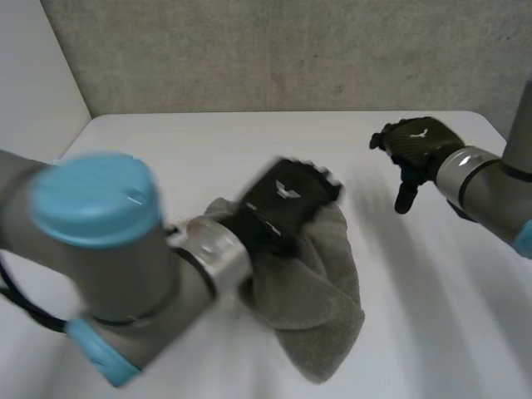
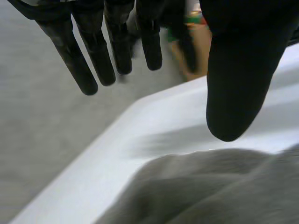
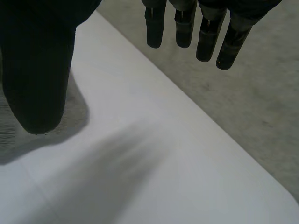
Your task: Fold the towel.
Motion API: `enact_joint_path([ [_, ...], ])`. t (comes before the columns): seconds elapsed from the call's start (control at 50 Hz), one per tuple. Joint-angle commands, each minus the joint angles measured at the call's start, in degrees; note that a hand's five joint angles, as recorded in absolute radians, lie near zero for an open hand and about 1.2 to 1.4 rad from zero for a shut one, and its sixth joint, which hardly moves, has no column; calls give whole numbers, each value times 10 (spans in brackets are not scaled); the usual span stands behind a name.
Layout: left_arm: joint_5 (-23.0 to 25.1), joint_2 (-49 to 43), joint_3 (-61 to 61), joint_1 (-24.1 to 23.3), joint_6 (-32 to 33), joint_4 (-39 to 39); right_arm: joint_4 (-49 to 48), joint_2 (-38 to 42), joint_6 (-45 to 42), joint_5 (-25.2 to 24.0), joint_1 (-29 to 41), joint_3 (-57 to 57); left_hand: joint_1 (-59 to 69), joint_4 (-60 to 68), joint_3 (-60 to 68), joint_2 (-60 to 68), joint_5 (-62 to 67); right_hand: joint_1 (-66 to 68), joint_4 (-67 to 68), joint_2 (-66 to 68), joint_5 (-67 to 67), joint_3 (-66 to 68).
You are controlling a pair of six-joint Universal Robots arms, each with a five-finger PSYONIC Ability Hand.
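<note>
— Towel (image 1: 320,307): where is it?
— Head view: bunched mid-bench (image 1: 166,137), your left hand (image 1: 287,198) over it, right hand (image 1: 420,148) well apart.
— Left wrist?
— Fingers (image 2: 98,65) straight, thumb apart, holding nothing; towel under the palm.
— Right wrist?
— Spread, empty, above the bench. I'd judge nothing is folded yet; you need to pinch an edge next.

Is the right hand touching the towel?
No, the right hand is over bare table, apart from the towel, which lies under the left hand.
</note>
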Motion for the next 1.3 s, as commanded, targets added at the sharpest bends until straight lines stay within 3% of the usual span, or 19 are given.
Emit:
enact_joint_path([
  [0.02,-7,55,-39,136,-5,-2,-1,30,-3,-52,36,-5,-27,-26,-27,-26,-25,-20,-32,-30,-31,-21],
  [0.14,-16,37,-46,167,-6,-7,0,86,-2,-93,73,-35,-34,-32,-33,-33,-32,-20,-32,-30,-31,-21],
  [0.28,-36,-61,-16,171,-2,-8,5,148,-1,-104,102,-81,-77,-76,-77,-77,-75,-20,-32,-30,-31,-21],
  [0.42,-33,-116,6,170,-2,-21,-7,192,-6,-107,121,-105,-45,-44,-45,-45,-44,96,83,85,84,94],
  [0.52,-32,-136,15,165,1,-23,-27,215,-7,-107,123,-119,79,80,79,80,81,250,238,240,239,249],
  [0.56,-39,-145,28,163,2,-22,-44,222,-7,-108,127,-126,357,358,357,358,359,488,476,477,477,487],
  [0.58,-39,-145,28,163,2,-22,-44,222,-7,-108,127,-126,358,360,359,359,360,489,477,478,478,488],
  [0.6,-41,-144,37,163,1,-22,-52,225,-7,-108,130,-131,458,459,458,459,460,659,647,648,648,658],
  [0.62,-42,-143,50,163,1,-21,-60,223,-7,-108,131,-140,521,522,521,521,522,680,668,669,669,679],
  [0.74,-64,-133,118,162,1,-17,-78,211,-2,-94,131,-213,521,522,521,522,523,680,668,670,669,679],
  [0.8,-98,-122,200,156,3,-11,-102,183,0,-49,131,-279,521,522,521,522,523,680,668,670,669,679],
  [0.84,-121,-114,239,154,2,-5,-168,142,2,14,131,-301,521,522,521,522,523,680,668,670,669,679],
  [0.88,-171,-105,300,153,-2,20,-206,120,3,33,131,-289,521,522,521,522,523,680,668,670,669,679],
  [0.94,-203,-94,317,149,-4,48,-268,72,3,39,128,-234,521,522,521,522,523,680,668,670,669,679],
  [1.0,-205,-68,289,140,-4,55,-297,33,-4,37,125,-163,521,522,521,522,523,680,668,670,669,679],
  [1.12,-199,-43,184,128,1,59,-262,15,-12,19,119,-79,521,522,521,522,523,680,668,670,669,679],
  [1.22,-173,-42,62,102,2,57,-93,38,-84,-6,95,10,521,522,521,522,523,680,668,670,669,679],
  [1.3,-156,-51,-42,64,23,56,-8,58,-140,1,94,45,521,522,521,522,523,680,668,670,669,679],
])
